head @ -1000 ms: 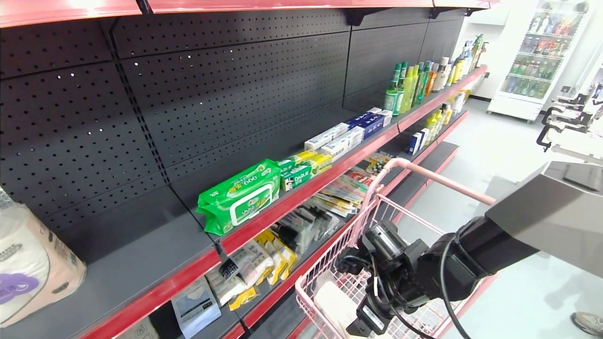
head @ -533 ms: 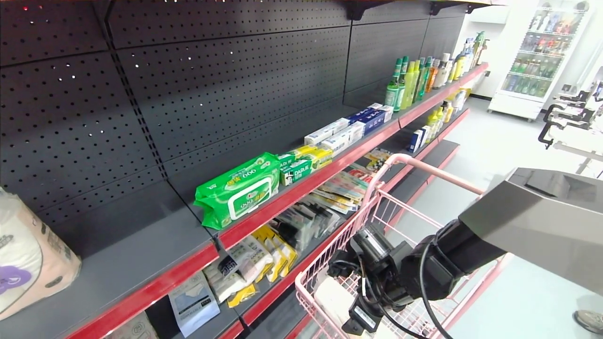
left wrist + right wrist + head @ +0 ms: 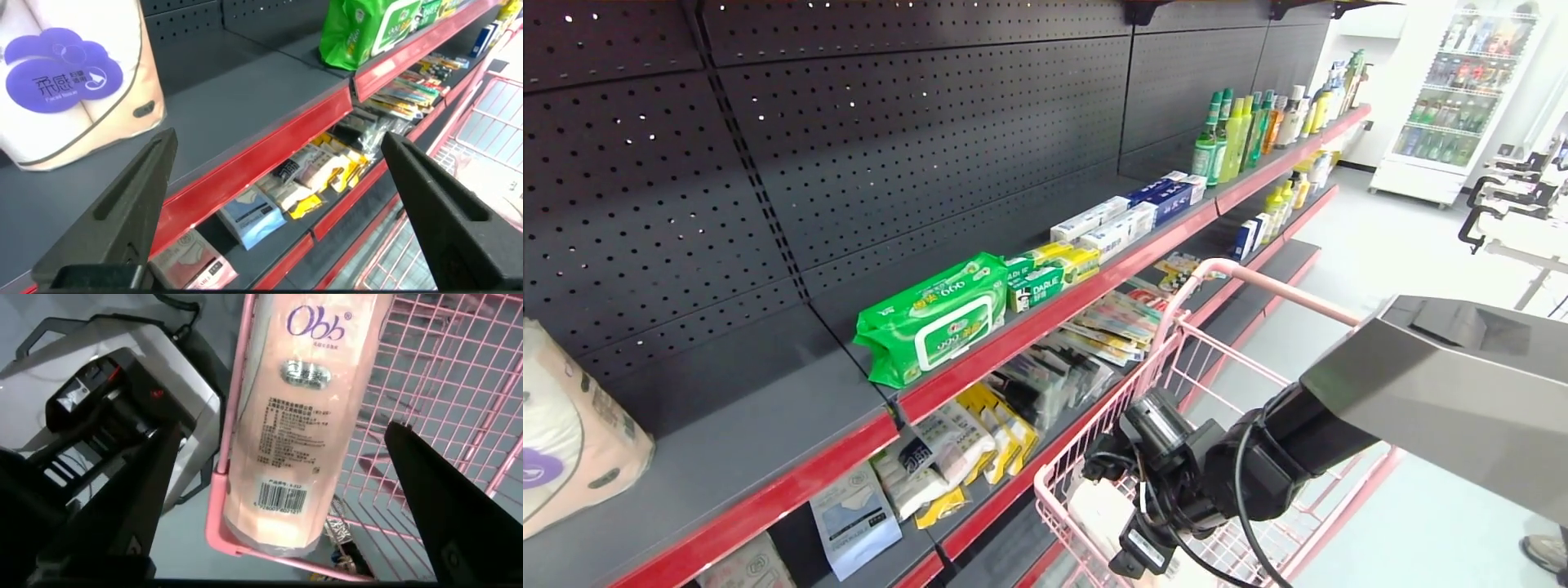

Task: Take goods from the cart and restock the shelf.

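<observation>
A pink wire cart stands before the red-edged shelf. A pale pink paper pack lies inside the cart against its rim, and shows as a pale pack in the head view. My right arm reaches down into the cart. Its right gripper is open, fingers spread on either side of the pack and just above it. My left gripper is open and holds nothing, hovering in front of a bare stretch of shelf beside a toilet paper pack.
On the shelf lie a green wipes pack, toothpaste boxes and bottles. Packets fill the lower shelf. A stretch of shelf between the toilet paper pack and the wipes is bare. A drinks fridge stands far right.
The head camera has tilted down a little. My right arm has moved deeper into the cart, toward its near left corner.
</observation>
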You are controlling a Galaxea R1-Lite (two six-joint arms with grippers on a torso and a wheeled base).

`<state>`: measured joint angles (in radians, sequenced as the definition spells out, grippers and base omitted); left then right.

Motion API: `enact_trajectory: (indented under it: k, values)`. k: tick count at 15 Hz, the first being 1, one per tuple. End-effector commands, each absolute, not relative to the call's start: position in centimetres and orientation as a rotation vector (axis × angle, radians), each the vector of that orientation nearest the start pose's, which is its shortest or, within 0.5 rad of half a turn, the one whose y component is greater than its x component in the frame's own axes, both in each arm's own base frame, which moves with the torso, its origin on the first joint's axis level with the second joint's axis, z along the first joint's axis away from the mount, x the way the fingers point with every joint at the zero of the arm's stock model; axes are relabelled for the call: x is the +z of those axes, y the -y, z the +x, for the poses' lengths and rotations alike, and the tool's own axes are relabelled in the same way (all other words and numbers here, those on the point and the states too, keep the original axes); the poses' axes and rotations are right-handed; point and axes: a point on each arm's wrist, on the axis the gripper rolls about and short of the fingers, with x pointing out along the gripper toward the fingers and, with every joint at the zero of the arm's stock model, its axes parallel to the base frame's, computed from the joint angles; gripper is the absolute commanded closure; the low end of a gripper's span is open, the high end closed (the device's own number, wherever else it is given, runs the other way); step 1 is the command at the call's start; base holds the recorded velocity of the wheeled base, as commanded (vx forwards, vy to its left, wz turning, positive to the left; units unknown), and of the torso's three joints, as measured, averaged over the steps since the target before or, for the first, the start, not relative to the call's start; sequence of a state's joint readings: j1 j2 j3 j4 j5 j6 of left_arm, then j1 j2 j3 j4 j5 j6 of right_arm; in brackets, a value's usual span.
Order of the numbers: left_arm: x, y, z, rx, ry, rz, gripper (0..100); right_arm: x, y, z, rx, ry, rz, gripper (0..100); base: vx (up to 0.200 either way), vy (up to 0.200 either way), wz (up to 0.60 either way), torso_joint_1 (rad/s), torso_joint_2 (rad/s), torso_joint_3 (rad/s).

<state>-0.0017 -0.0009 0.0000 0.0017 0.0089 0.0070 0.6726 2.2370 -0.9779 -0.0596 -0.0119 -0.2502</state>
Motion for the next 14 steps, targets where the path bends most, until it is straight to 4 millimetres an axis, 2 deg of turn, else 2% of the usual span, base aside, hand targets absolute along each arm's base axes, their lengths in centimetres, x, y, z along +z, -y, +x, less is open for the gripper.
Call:
enact_trajectory:
  k: [1,3,7,11,14]
  values:
    - [7.5,0.0,-2.3,0.008,-0.002,0.008,0,-0.2,-22.0,27.7,0.718,-1.063,-0.62,0,0.0,0.0,0.0,0.0,0.0,0.0]
    - [7.5,0.0,-2.3,0.008,-0.002,0.008,0,-0.2,-22.4,27.7,0.718,-1.061,-0.611,0,0.0,0.0,0.0,0.0,0.0,0.0]
    - [7.5,0.0,-2.3,0.008,-0.002,0.006,0,-2.2,-23.4,28.5,0.701,-1.091,-0.595,0,0.0,0.0,0.0,0.0,0.0,0.0]
    - [7.5,0.0,-2.3,0.008,-0.002,0.006,0,-1.6,-23.3,29.0,0.693,-1.069,-0.587,0,0.0,0.0,0.0,-0.138,0.33,0.185]
    - [7.5,0.0,-2.3,0.008,-0.002,0.008,0,-1.8,-23.2,29.3,0.682,-1.073,-0.592,0,0.0,0.0,0.0,-0.024,0.07,0.037]
